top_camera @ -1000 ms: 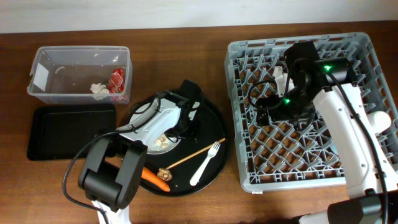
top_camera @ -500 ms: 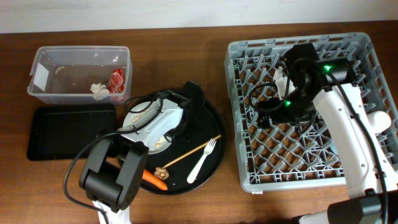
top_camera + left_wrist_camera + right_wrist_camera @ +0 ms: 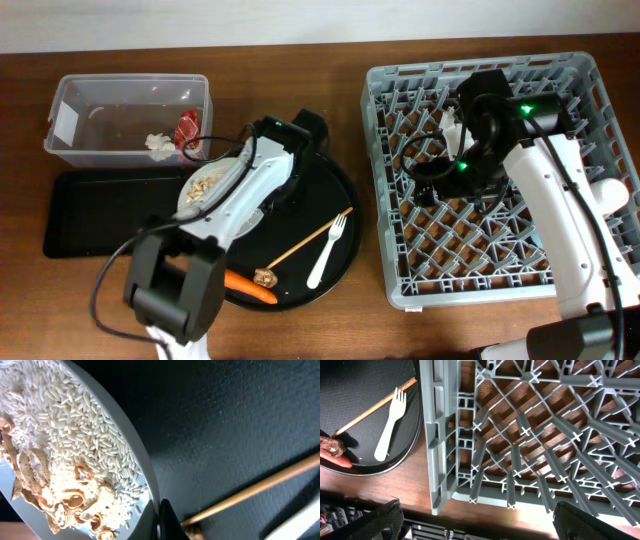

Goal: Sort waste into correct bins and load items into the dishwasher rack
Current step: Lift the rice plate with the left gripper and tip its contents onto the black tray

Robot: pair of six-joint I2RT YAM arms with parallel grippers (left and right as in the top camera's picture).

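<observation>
A brown wooden surface (image 3: 300, 70) is carrying everything. Left of centre, the left claw (image 3: 161, 522) is clamping the rim of the white round plate (image 3: 203, 185), which is holding white rice (image 3: 75, 425) and brownish food scraps (image 3: 50, 490) over the round black tray's (image 3: 320, 190) left edge, just below the clear tub (image 3: 130, 78). At right, the right claw (image 3: 477, 507) is hanging spread apart over the dishwasher rack (image 3: 500, 260).

White plate (image 3: 198, 188) bearing rice (image 3: 75, 425) and brownish scraps (image 3: 60, 497), near the clear tub (image 3: 120, 120).
</observation>
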